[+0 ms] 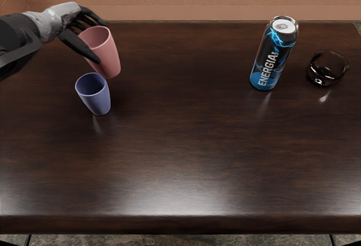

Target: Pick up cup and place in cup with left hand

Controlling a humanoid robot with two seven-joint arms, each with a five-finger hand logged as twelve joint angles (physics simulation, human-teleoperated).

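1. Pinching the pink cup (109,57) between thumb and fingers, the left hand (82,29) comes in from the left edge – thumb across the near side, fingers curled behind the far wall.
2. Below that grip, the blue cup (97,98) stands upright on the table (180,144), mouth up, and looks like the one meant to receive.
3. And here's the pink cup, at the far left of the table, just behind and a shade right of the blue one! It should be light and stiff, with smooth walls that could slip if the squeeze is slack. The upper wall, just under the rim, is the place to hold, leaving the narrow base free to go in first.
4. Its mouth faces up, leaning slightly left towards the hand; the long axis slants from that rim down to the base at lower right – so it likely wants straightening before it drops in. Clear of the table or touching? Cannot tell.
5. Well apart on the right, the can (274,57) stands upright, the dark glass (327,70) just beside it.
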